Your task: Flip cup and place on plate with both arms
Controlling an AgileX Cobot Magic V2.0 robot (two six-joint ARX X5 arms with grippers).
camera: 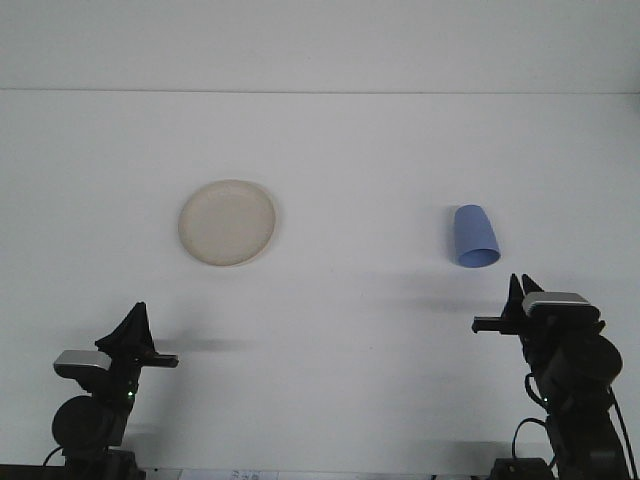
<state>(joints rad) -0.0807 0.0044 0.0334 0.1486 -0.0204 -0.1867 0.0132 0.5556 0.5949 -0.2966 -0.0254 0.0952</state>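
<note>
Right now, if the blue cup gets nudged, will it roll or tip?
The blue cup lies on its side, so it probably rolls rather than slides. It looks like light plastic, so a light push might roll it. Its smooth tapered wall could slip.

- No readable text, labels, brands or numbers anywhere.
- Round cream plastic plate (228, 222): plain, unmarked.
- Light blue plastic cup (475, 237): plain, unmarked.
- White table (350, 150): no signs or print.
</note>
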